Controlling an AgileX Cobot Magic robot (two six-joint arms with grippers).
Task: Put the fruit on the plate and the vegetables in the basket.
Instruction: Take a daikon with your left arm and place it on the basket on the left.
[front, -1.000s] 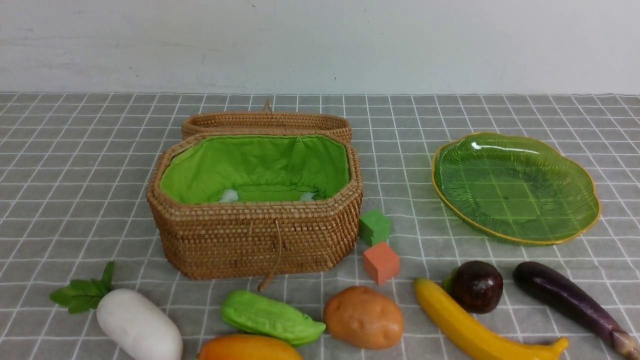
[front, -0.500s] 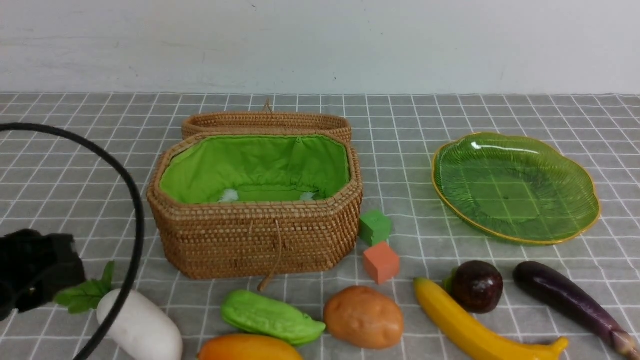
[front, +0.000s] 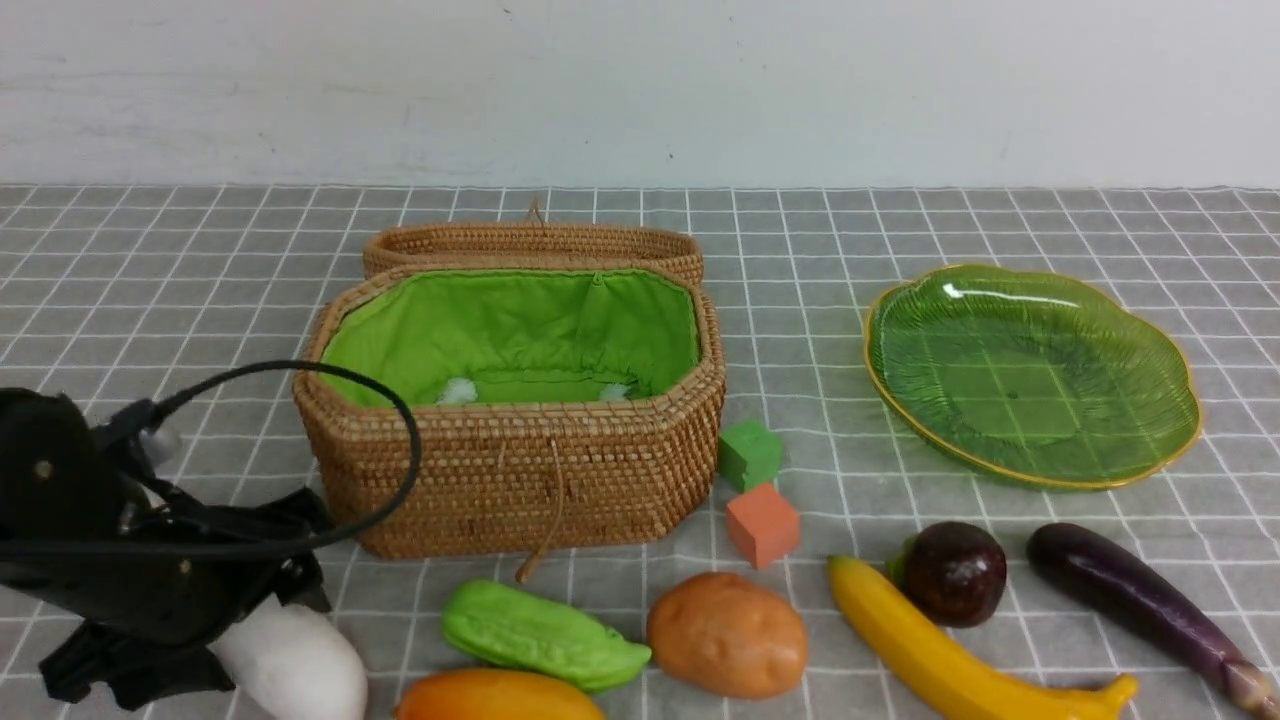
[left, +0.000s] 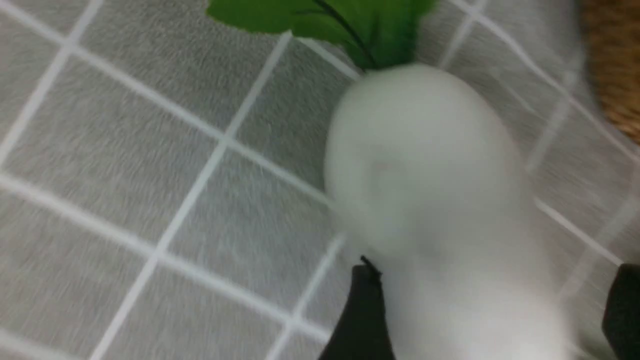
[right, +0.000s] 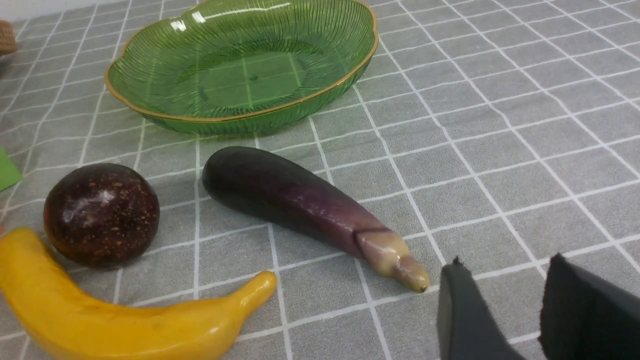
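Note that the left gripper (left: 492, 312) stands low over the radish (front: 300, 665), which lies at the near left of the checked cloth (front: 160, 300), just in front of the basket (front: 520, 480). The front view hides the fingers behind the arm, so read the grip from the left wrist view. There the jaws stand wide, with one finger (left: 362, 315) on each flank of the white body, away from the leaves. Blur prevents you from confirming contact, so treat the radish as straddled, not gripped. This across-the-body approach suits the object. The radish is broad and smooth, and a hold on its thick middle probably resists slipping better than one on the leaves. The basket sits with its lid (front: 530, 245) folded back, so vegetables can go straight in. No task item shows inside it. The right gripper (right: 506, 262) hovers near the stem end of the eggplant (right: 300, 205), jaws partly apart and holding nothing. The plate (front: 1030, 380) is bare. The banana (front: 950, 655), maroon fruit (front: 955, 573), mango (front: 495, 697), gourd (front: 540, 635) and potato (front: 727, 633) all lie on the cloth. Judge the task to be at its start.
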